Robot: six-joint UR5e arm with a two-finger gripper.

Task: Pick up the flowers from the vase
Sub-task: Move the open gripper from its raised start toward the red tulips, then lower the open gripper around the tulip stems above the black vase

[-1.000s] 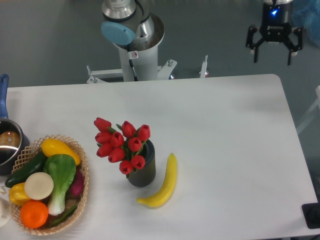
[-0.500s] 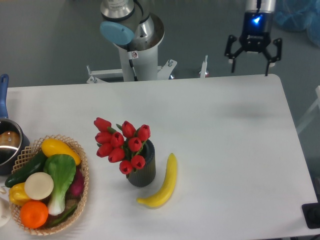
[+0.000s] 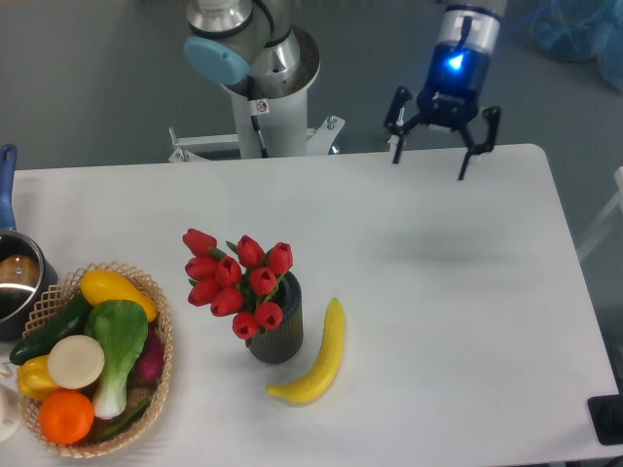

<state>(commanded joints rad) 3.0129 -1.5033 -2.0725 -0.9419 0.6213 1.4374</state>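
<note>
Camera view from above the table shows the black two-finger gripper (image 3: 429, 162) with a glowing blue light on its wrist hanging over the far edge of the white table (image 3: 458, 292), its fingers spread wide apart and holding nothing. Below and to the left of the gripper, well apart from it, the bunch of red tulip flowers with green leaves (image 3: 237, 279) sits in the short dark grey ribbed cylindrical vase (image 3: 277, 331), the buds leaning out over the vase's left side. Just beside the vase, on the side nearer the gripper, a yellow banana (image 3: 317, 358) lies on the table, close to the vase but seemingly not touching it. Farther out, beyond the flowers, a woven wicker basket (image 3: 154, 389) holds vegetables and fruit: a yellow squash, a dark green cucumber, a leafy green, a yellow pepper and an orange among them. At the frame's left edge, farthest from the gripper, a metal pot with a blue handle (image 3: 14, 282) is partly cut off. Level with the gripper and to its left stands the grey robot arm base (image 3: 263, 88).
</note>
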